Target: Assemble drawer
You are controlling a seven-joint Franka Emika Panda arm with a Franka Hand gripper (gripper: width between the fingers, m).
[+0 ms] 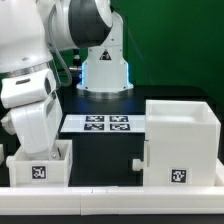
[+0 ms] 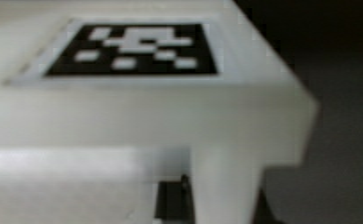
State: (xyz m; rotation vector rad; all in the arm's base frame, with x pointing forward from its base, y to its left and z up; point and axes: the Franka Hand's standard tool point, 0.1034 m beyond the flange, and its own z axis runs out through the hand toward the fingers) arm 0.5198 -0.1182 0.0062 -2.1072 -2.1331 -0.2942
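The arm hangs over a tray (image 1: 40, 163) far to the exterior view's left of the casing (image 1: 180, 143); the gripper is down at the tray, nearly shut on its wall. Lifting the tray by its wall (image 2: 160, 100) might tip it.

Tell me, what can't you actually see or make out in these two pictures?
- The tool: in the exterior view the white robot arm hides it; the wrist view shows only a bit of the dark fingers, nearly shut.
- The small white plastic tray: the arm covers part of it in the exterior view.
- The wrist view is blurred: only a white plastic surface with a black-and-white square tag and a bit of the fingers show.
- The large white boxy casing: inside not visible.
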